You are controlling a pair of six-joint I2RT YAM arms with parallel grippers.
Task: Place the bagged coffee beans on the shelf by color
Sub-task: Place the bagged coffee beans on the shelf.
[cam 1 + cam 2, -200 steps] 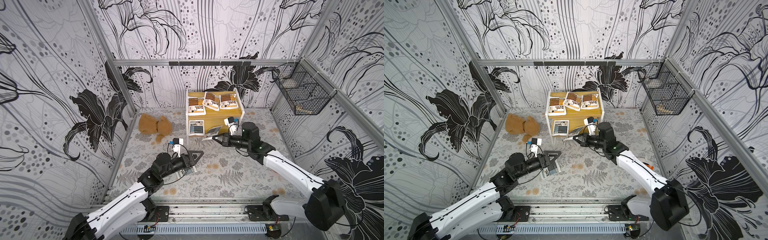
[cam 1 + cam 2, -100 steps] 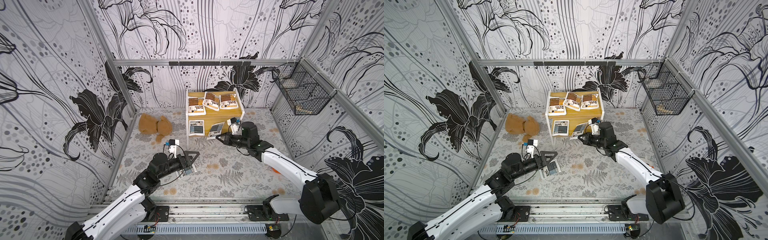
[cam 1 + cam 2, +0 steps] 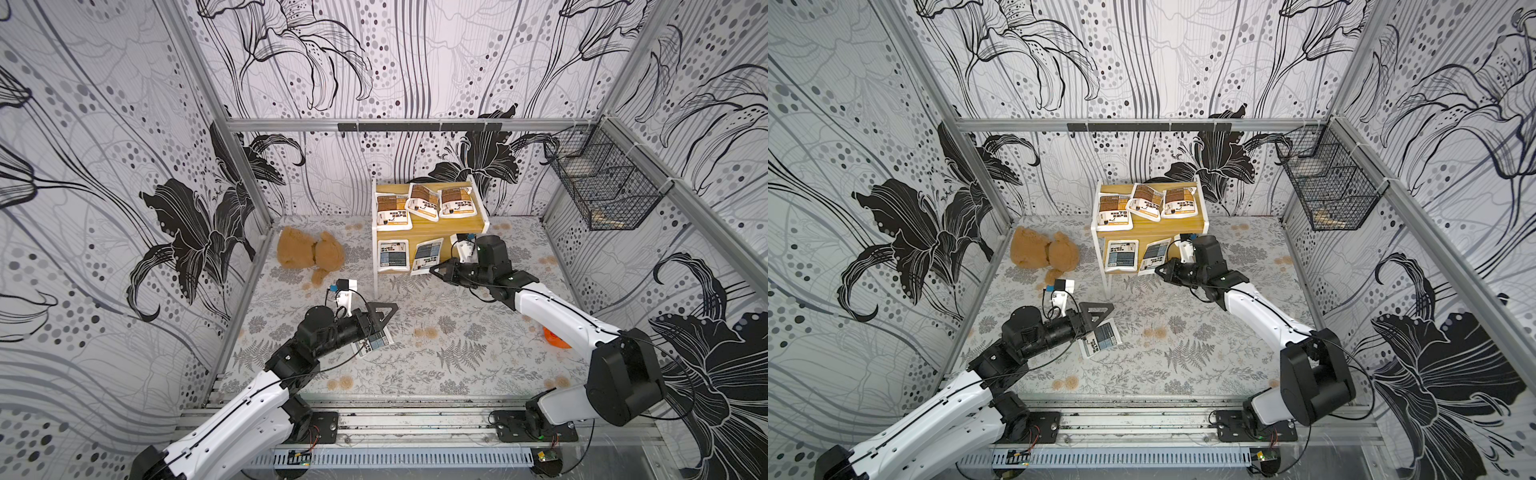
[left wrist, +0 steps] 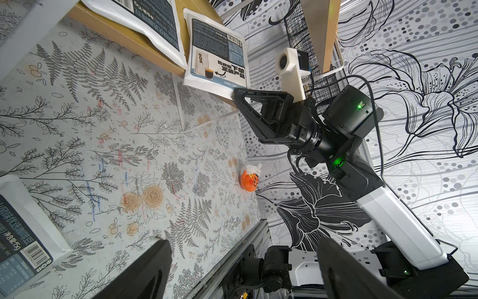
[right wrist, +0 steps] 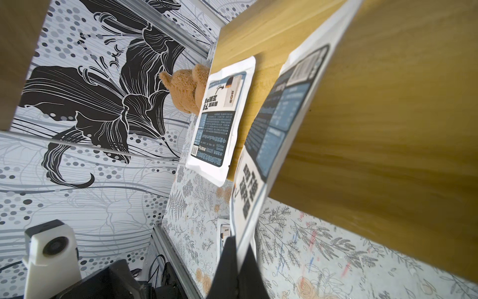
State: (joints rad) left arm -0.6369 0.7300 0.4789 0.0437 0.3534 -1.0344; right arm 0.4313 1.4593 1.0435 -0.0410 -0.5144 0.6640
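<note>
Top views both show the shelf (image 3: pixel 461 226) at the back wall. Three brown-orange coffee pouches (image 3: pixel 424 201) lie side by side on the shelf's upper board. On the shelf's lower board, a flat blue-grey pouch (image 3: pixel 392 257) sits toward the left arm's side. A tilted blue-grey pouch (image 3: pixel 427 255) is next to it, its front end hanging past the shelf's front edge.

The right pincer (image 3: pixel 435 271) is clenched on that overhanging end; the right wrist view shows its fingers (image 5: pixel 225 259) pinching the pouch's edge.

A third, loose blue-grey pouch (image 3: pixel 374 343) lies on the desk (image 3: pixel 436 361) in front of the shelf. The left pincer (image 3: pixel 380 320) hovers over it with jaws spread wide, gripping nothing.

A teddy bear (image 3: pixel 309 253) lies beside the shelf on the left arm's side. A small orange toy (image 4: pixel 249 178) sits on the desk in front of the shelf, near the right arm.
</note>
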